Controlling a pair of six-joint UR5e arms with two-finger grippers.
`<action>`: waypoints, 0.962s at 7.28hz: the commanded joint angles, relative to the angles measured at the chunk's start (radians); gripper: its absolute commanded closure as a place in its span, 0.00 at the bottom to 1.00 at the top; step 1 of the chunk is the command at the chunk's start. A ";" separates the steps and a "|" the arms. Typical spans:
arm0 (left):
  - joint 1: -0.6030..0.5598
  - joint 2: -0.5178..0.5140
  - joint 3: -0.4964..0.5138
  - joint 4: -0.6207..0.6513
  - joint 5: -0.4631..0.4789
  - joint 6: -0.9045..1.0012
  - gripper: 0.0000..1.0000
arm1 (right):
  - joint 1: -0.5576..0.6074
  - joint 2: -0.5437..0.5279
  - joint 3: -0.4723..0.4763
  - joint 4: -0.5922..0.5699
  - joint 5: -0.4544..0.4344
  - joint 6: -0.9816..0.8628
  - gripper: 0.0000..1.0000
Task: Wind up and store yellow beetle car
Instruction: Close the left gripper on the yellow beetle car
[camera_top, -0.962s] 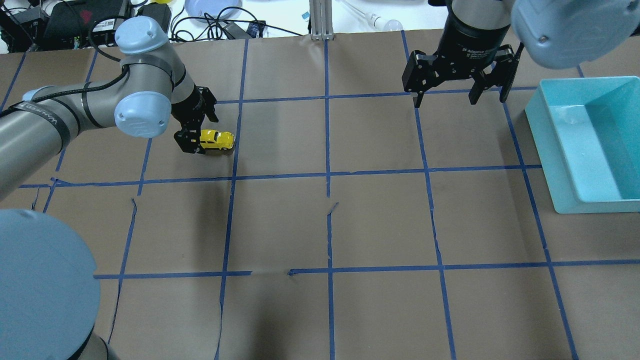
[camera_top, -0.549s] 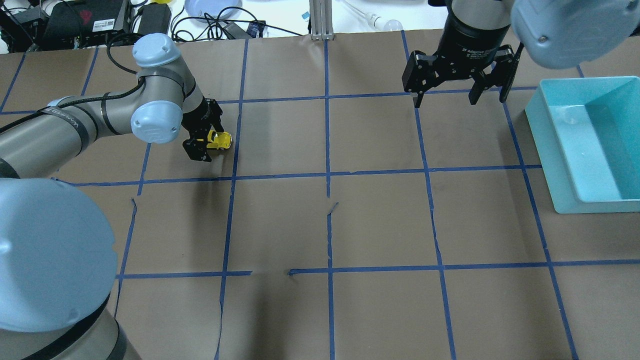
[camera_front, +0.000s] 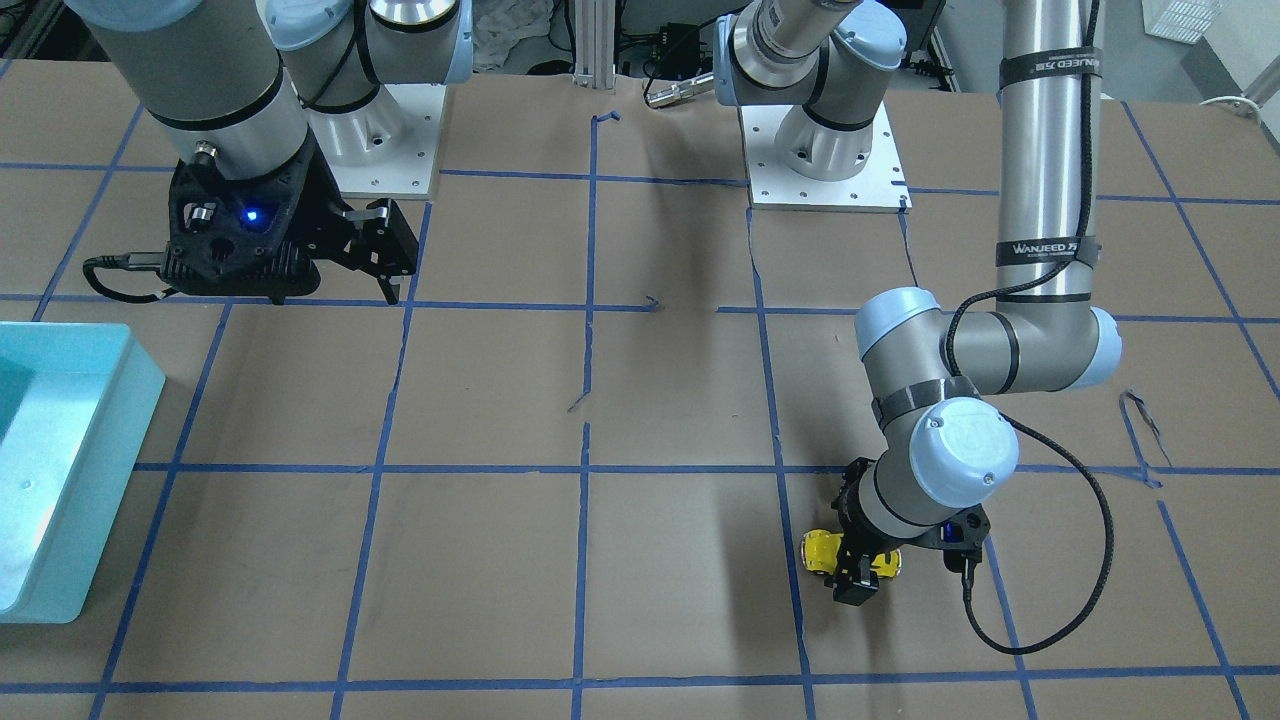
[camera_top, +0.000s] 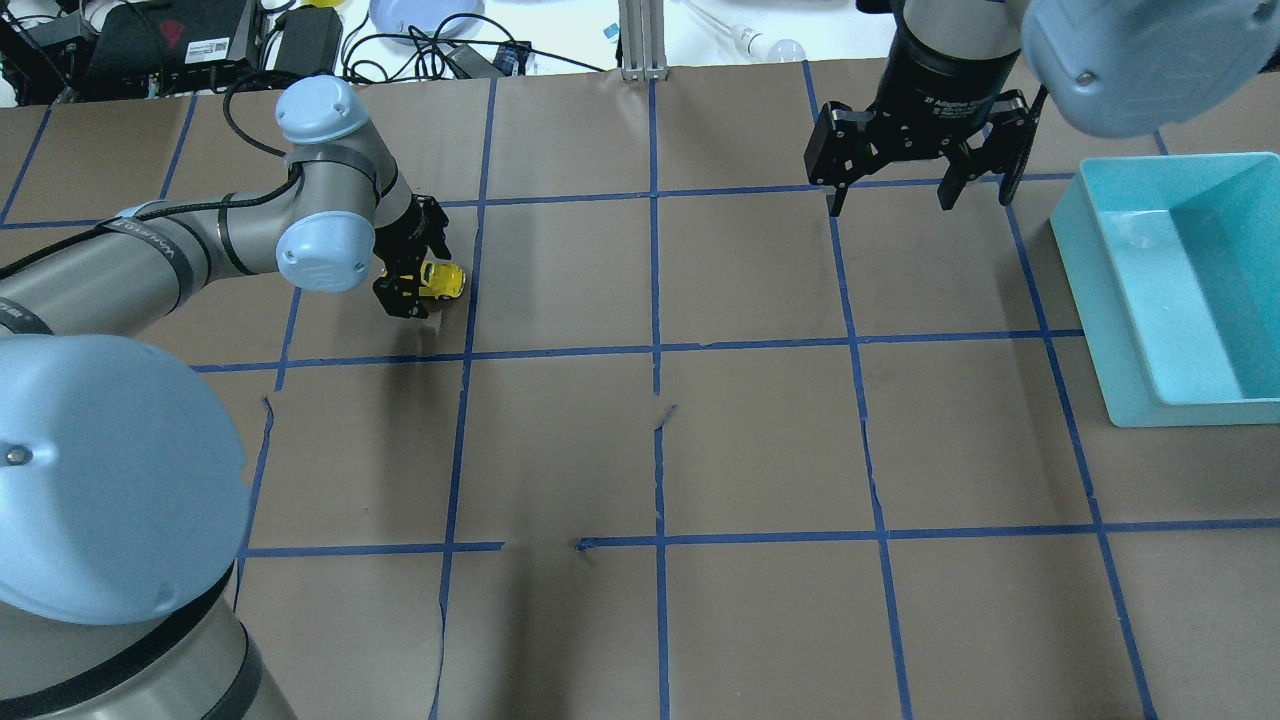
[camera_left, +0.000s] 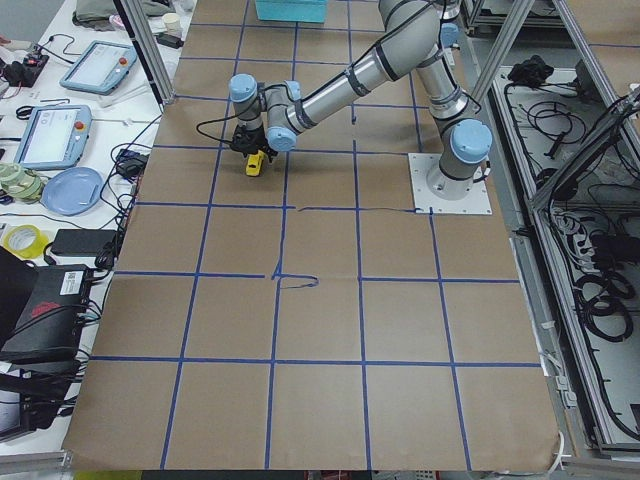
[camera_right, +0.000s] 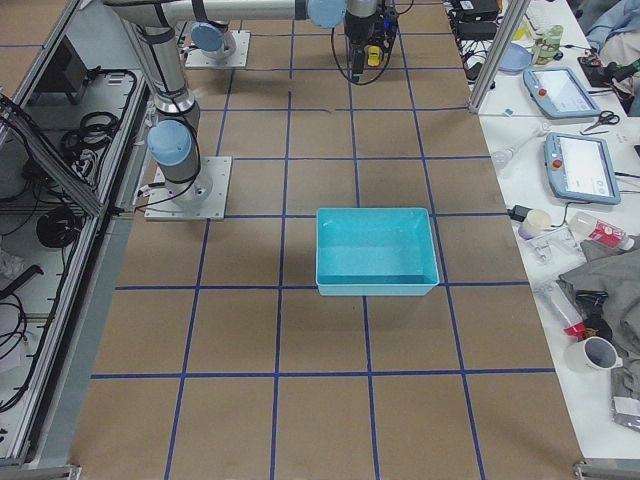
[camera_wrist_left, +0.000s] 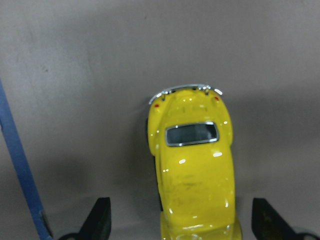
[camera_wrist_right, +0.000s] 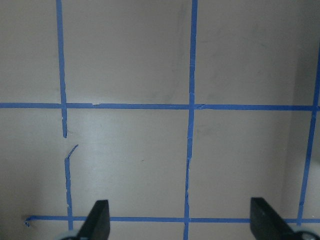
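The yellow beetle car (camera_wrist_left: 192, 175) sits on its wheels on the bench (camera_wrist_left: 75, 75), squarely between the left jaws. They stand spread wide: one fingertip (camera_wrist_left: 101, 220) shows off one flank and its partner well off the other, and neither touches the paint. The car's length runs straight out from the gap, with the rear window and red lamps pointing away from the wrist. I judge this line-up is deliberate. Closing would pinch the two smooth sides and leave the wheels free on the paper, as a pull-back wind-up needs. From overhead the car (camera_top: 440, 281) pokes out just beyond the fingertips, but the grip would fall around the middle of the body.

The right jaws are also parted and hold nothing, hanging over bare bench. The teal bin (camera_top: 1120, 400) lies near their outer side, well apart from the car. It is probably the storage spot, with that arm parked clear.
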 joint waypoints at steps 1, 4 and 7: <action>0.009 0.007 0.010 0.019 0.002 -0.014 0.12 | 0.000 0.000 0.000 0.000 0.000 0.000 0.00; 0.023 0.016 0.009 0.018 0.005 -0.015 0.12 | 0.000 0.002 0.000 0.002 0.001 0.000 0.00; 0.021 0.018 0.003 0.009 -0.013 -0.018 1.00 | 0.000 0.002 0.002 0.002 0.001 0.002 0.00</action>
